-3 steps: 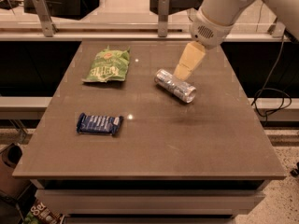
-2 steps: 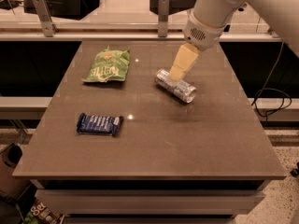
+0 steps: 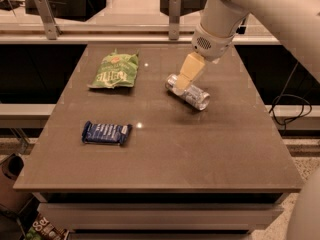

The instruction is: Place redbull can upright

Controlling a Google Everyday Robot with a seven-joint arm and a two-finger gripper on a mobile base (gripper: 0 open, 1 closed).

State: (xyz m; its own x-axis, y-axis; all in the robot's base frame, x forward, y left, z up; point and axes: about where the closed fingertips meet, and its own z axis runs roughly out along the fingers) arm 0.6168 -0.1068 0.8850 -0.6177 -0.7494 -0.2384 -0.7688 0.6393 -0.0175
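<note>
Redbull can [image 3: 191, 94] lies on its side on the table [image 3: 200, 154]. The gripper [image 3: 181, 86] is at the end nearer the green chip bag [image 3: 115, 70], can't tell if it's gripping. Print on the bag and the blue bar [image 3: 106, 132] isn't readable.

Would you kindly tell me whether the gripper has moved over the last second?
Yes. Measured against the redbull can, which lies unmoved on its side, the gripper has shifted left and slightly down, toward the can's left end.
</note>
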